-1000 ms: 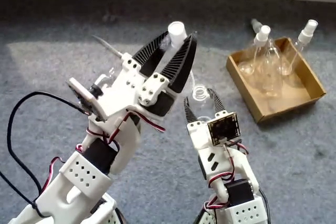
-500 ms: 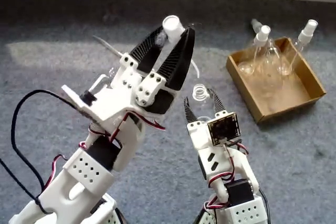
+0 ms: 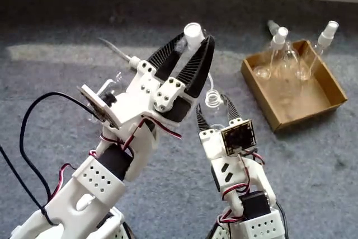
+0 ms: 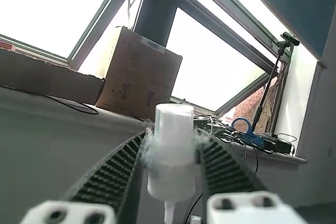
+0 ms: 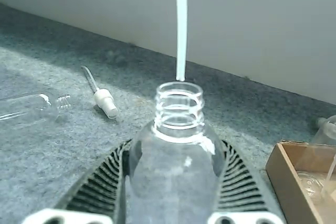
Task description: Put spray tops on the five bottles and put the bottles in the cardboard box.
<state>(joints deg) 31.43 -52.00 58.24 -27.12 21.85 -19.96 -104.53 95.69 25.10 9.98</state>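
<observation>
Left hand (image 3: pixel 194 42): clamping the spray top (image 4: pixel 172 150) by its collar; probably light and rigid.
Right hand (image 3: pixel 211 106): clamping the bottle (image 5: pixel 176 161) at the shoulder; likely light and slick.
Dip tube (image 5: pixel 181 24): hanging over the neck; looking bendy.

A tall brown carton (image 4: pixel 139 74) stands on a long ledge (image 4: pixel 47 83) in front of a bright window (image 4: pixel 52 9). A dark window post (image 4: pixel 160 3) rises straight behind the carton, and slanting frame bars run off from the post. A thin black cable (image 4: pixel 79 107) lies along the ledge just beside the carton. Well apart from the carton, a slim black stand (image 4: pixel 270 85) leans upward with a small device (image 4: pixel 290 38) at its tip. Between the carton and the stand lie a tangle of dark cables (image 4: pixel 220 125) and a blue ring-handled object (image 4: pixel 244 127), too small to identify. Below the carton's ledge is a plain grey wall face (image 4: pixel 52 145). The desk (image 3: pixel 56 82) has a grey, carpet-like covering.
</observation>
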